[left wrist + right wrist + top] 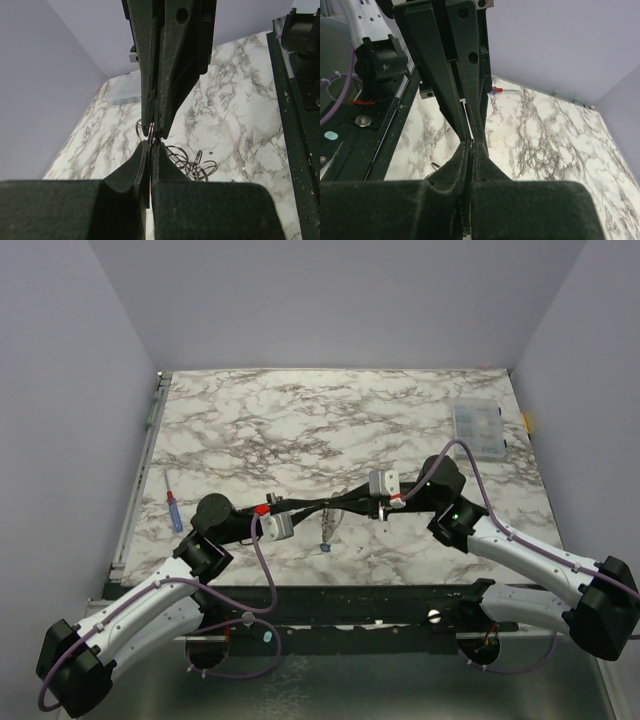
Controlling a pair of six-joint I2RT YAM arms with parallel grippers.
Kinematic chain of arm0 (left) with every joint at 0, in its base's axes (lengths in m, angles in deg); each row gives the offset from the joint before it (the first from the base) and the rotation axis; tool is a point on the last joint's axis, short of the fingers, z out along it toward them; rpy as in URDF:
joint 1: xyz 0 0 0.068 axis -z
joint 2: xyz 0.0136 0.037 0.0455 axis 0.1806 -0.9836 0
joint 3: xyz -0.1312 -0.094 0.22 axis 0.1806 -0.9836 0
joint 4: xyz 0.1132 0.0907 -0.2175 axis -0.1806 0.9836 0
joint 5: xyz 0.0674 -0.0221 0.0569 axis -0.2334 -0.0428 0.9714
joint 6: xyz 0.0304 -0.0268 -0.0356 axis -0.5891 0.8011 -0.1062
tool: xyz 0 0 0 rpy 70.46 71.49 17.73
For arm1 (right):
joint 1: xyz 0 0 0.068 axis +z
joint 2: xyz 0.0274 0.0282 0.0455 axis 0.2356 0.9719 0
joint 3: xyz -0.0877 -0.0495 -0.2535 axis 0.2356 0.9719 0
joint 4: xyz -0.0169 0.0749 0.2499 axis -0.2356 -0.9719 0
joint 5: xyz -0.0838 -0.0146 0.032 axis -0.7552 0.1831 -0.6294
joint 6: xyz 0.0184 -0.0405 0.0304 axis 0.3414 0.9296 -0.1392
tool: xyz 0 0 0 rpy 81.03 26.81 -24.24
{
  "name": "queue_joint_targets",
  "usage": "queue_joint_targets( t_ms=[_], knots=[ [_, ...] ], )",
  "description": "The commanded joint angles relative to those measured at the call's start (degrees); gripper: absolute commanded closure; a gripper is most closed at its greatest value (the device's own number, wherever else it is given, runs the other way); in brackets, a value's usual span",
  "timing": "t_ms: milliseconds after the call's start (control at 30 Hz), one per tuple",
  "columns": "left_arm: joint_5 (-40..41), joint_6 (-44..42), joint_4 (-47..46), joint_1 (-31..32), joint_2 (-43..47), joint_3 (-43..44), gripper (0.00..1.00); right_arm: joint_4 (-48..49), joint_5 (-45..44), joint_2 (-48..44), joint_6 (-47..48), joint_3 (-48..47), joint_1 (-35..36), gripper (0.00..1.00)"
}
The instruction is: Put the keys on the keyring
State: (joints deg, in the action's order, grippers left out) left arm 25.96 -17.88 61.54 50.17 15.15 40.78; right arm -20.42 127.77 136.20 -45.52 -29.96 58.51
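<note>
The two grippers meet tip to tip over the lower middle of the marble table (300,420). In the left wrist view the left gripper (150,148) rises from the bottom edge with its jaws pressed together. The thin silvery keyring (149,131) shows just above its tips, apparently pinched there. The right gripper (156,134) comes down from the top of that frame, its jaws also together and touching the ring. What it clamps, if anything, is hidden between the pads. The ring's chain loops (192,165) hang to the lower right of the tips. In the top view a small blue key (325,551) sits just below the meeting point. I cannot tell whether it hangs from the chain or lies on the marble, and I cannot make out the green key.

The step looks like working a key onto the ring's coil. To do that well, one gripper should hold the ring firm. The other should make small, slow turns along the wire rather than pull, which could spring the ring free. The pen-like tool (173,508) at left and the clear compartment box (478,430) at upper right lie well apart from the work.
</note>
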Motion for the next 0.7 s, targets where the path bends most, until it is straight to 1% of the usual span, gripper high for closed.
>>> queue_joint_targets(
  t_ms=[0,100,133,167,233,400,533,667],
  knots=[
    [2.4,0.3,-1.3,0.1,0.2,-0.4,1.00,-1.2,2.5,-0.6,0.3,0.3,0.4,0.99],
    [3.0,-0.9,1.4,-0.1,-0.4,0.7,1.00,-3.8,0.3,-0.6,0.4,-0.3,0.4,0.98],
    [3.4,-1.5,2.6,-0.1,-0.6,1.0,1.00,-5.1,-0.5,-0.7,0.5,-0.6,0.4,0.93],
    [4.0,-2.1,3.5,-0.1,-0.8,1.4,1.00,-6.6,-1.2,-0.8,0.6,-1.2,0.4,0.86],
    [5.3,-3.5,5.7,-0.1,-1.0,1.9,1.00,-9.4,-2.7,-1.2,0.8,-2.0,0.4,0.74],
    [8.5,-6.5,10.9,-0.1,-2.1,3.2,1.00,-18.1,-6.7,-1.7,2.0,-5.7,0.4,0.57],
    [9.6,-7.1,12.9,-0.1,-3.5,3.9,1.00,-27.9,-9.2,0.8,2.9,-11.3,0.4,0.54],
    [9.6,-7.0,13.2,-0.1,-4.5,4.2,1.00,-33.8,-8.7,5.3,3.3,-16.1,0.4,0.52]
  ],
)
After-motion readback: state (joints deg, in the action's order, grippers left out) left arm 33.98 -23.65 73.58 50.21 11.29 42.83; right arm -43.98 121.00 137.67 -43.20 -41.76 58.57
